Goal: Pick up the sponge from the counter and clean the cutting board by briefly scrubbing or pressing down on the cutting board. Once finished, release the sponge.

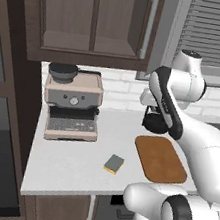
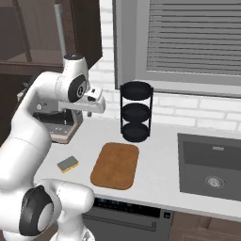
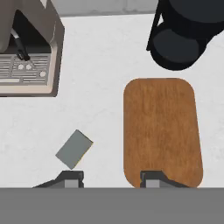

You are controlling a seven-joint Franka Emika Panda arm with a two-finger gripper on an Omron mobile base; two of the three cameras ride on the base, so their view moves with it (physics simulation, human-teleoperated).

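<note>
White-grey kitchen counter (image 3: pixel 105 57): small grey-green-topped yellow sponge (image 3: pixel 74 148) lies skewed, just left of the reddish-brown wooden cutting board (image 3: pixel 161 131), apart from it, nearer the left fingertip of the gripper (image 3: pixel 111 177), whose jaws hang released, empty, well above.

The sponge (image 1: pixel 114 164), a small block with a grey-green top over a yellow base, lay flat on the white-grey counter (image 1: pixel 67 163), turned askew to its front edge. The cutting board (image 1: pixel 160 159), a thin reddish-brown wooden rectangle with rounded corners, lay flat nearby to the sponge's right, the two apart and not touching.
</note>
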